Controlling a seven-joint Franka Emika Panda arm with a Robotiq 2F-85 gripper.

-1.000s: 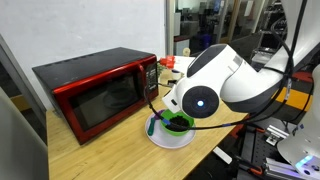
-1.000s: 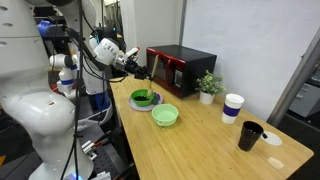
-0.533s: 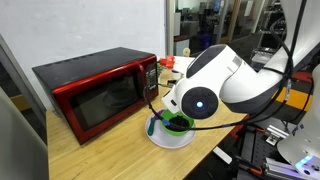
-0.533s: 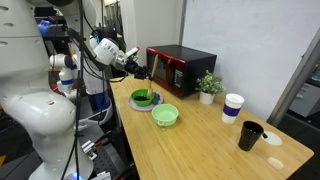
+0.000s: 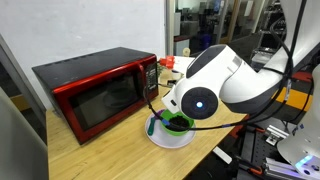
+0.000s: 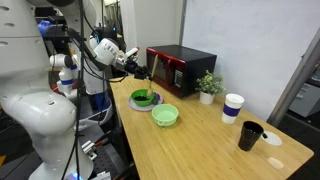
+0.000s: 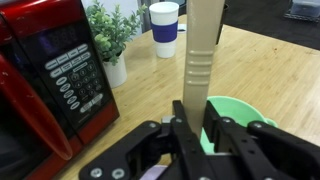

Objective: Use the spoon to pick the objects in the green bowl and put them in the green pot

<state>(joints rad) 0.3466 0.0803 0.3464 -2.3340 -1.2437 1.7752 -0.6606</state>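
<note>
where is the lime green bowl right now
In an exterior view the green bowl sits on the wooden table, right beside the green pot and nearer the camera than the red microwave.

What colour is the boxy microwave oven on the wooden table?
The microwave is glossy red with a dark door window, clearest in an exterior view.
</note>
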